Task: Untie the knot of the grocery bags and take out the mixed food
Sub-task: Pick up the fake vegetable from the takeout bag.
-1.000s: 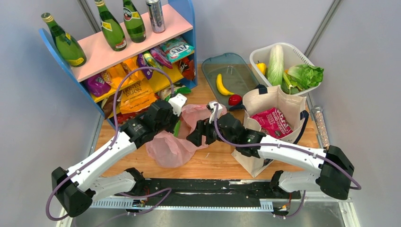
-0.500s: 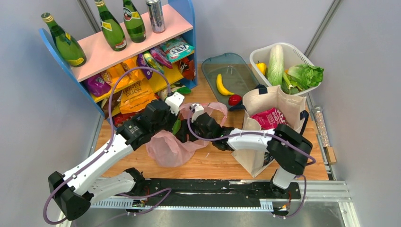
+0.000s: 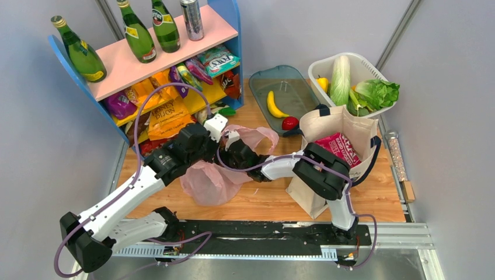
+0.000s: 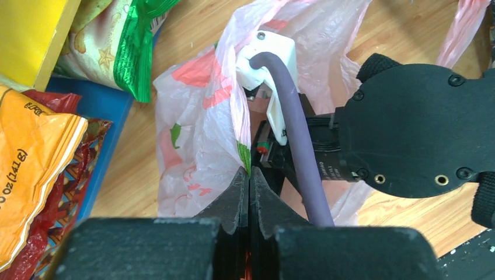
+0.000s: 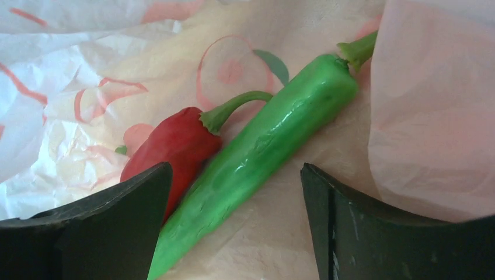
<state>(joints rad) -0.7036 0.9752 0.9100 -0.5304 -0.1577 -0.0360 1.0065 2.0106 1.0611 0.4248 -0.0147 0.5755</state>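
The thin pink plastic bag (image 3: 205, 182) lies on the table with its mouth held open. No knot shows; a loose handle (image 3: 262, 135) hangs free. My left gripper (image 3: 216, 155) is shut on the bag's edge (image 4: 242, 149), with the jaws pressed together (image 4: 249, 175). My right gripper (image 3: 233, 156) is open inside the bag (image 5: 76, 111). A long green vegetable (image 5: 262, 153) lies between its fingers (image 5: 236, 192), with a red pepper (image 5: 175, 144) beside it. The cream tote (image 3: 335, 175) stands at the right and holds a magenta crisp packet (image 3: 335, 149).
A teal tray (image 3: 295, 87) holds a banana (image 3: 273, 105) and a red fruit (image 3: 290, 123). A white basket (image 3: 373, 73) at the back right holds cabbage and lettuce (image 3: 378, 93). A blue shelf (image 3: 146, 58) with green bottles and snack packets stands at the back left, close to the bag.
My right arm has swung left and its gripper has gone into the pink bag's mouth. My left gripper keeps hold of the bag's edge and has shifted slightly.
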